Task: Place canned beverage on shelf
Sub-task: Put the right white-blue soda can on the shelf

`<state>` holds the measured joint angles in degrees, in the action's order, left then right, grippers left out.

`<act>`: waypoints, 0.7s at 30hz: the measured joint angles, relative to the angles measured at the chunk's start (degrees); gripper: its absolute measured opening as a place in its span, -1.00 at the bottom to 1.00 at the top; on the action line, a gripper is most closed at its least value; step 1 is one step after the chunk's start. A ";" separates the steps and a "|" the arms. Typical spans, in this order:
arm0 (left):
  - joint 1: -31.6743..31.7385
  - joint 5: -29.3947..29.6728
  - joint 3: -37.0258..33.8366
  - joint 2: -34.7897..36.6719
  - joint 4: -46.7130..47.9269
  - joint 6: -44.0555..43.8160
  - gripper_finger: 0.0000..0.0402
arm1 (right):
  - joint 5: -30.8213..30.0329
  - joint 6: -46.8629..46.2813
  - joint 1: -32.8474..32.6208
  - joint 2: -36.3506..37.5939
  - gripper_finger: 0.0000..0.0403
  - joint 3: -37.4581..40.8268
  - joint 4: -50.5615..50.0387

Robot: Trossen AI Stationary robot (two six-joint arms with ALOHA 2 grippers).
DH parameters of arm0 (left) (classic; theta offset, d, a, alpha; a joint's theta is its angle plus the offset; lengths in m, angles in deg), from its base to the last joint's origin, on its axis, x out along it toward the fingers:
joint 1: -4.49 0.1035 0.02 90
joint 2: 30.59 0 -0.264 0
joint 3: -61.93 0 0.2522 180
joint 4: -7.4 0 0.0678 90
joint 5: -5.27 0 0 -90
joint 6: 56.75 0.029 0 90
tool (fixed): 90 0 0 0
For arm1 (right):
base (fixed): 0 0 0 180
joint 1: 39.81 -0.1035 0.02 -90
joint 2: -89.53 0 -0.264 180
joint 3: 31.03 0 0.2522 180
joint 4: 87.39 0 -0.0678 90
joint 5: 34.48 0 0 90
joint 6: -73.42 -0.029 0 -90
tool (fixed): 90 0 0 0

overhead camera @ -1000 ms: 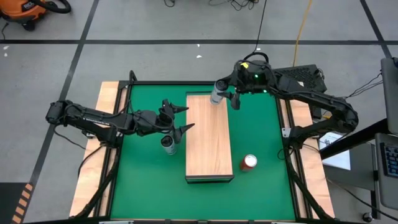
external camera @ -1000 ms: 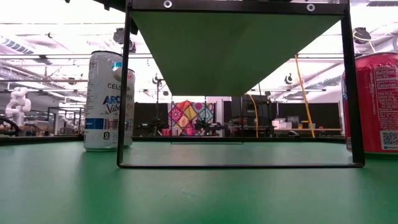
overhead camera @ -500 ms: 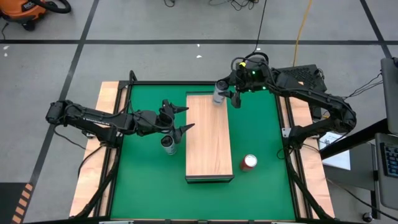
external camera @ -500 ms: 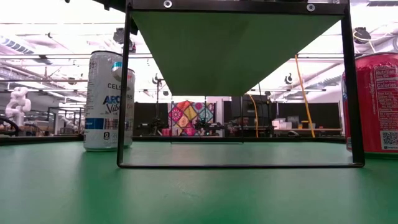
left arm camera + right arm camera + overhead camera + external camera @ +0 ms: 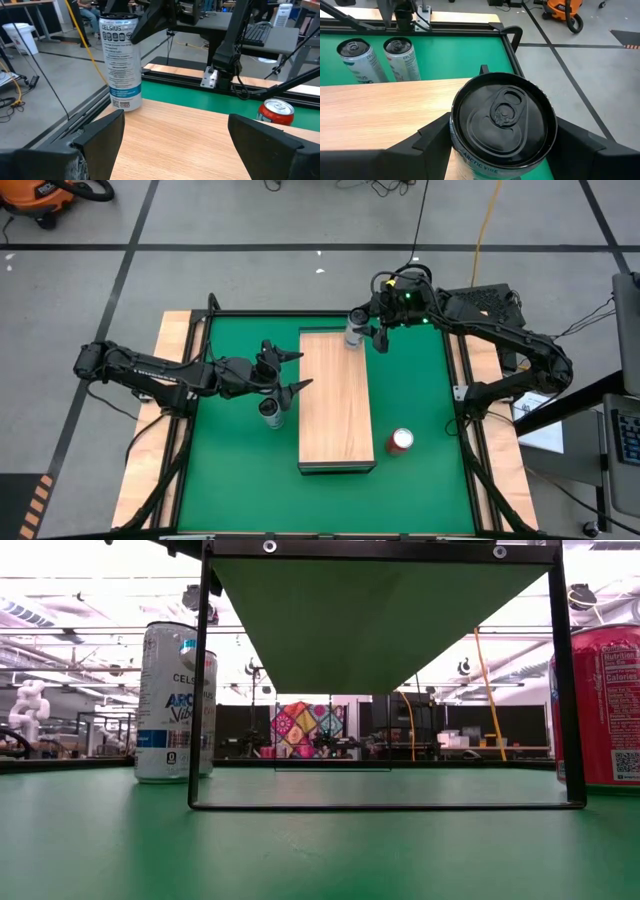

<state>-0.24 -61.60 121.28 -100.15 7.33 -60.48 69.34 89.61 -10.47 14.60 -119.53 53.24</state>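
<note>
Progress looks partial: one white-and-blue can (image 5: 352, 332) stands upright at the far right corner of the shelf (image 5: 335, 415), and the right gripper (image 5: 366, 332) is around it there. In the right wrist view the can's dark lid (image 5: 504, 117) sits between the two dark fingers (image 5: 432, 137), which flank its sides closely; whether they press on it or have already let go I cannot tell. The left wrist view shows this can's base resting on the wood near the board's edge, so the set-down seems made or nearly so; release and retreat are what I judge to be left for this one.

Other cans are not yet on the shelf. A slim can (image 5: 271, 411) stands on the green counter (image 5: 240, 455) just beside the shelf's left long edge; the right wrist view shows two such cans (image 5: 377, 60) side by side there, though from above I make out only one clearly. A red can (image 5: 401, 441) stands on the counter to the right of the shelf, near its front end.

The left gripper (image 5: 290, 372) hovers above the slim can, jaws spread wide and holding nothing.

All cans appear sealed, tabs down; what fills them cannot be seen. Most of the shelf top is bare wood.
</note>
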 joint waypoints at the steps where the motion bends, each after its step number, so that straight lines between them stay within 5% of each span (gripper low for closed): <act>1: 0.00 -0.39 0.00 0.00 -0.04 -0.01 0.77 | 0.00 0.14 0.00 0.00 0.27 0.00 -0.02; 16: 0.00 -0.63 -0.02 0.00 0.34 -0.05 0.77 | 0.21 1.20 -0.02 -1.44 0.27 -0.17 -0.39; 21: 0.00 -0.77 -0.02 0.00 1.17 -0.06 0.77 | 4.48 1.22 0.00 -1.23 0.27 -0.20 -1.24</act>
<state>-0.24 -62.36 121.26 -100.15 8.50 -60.54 73.83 90.83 -10.47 13.37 -119.73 52.00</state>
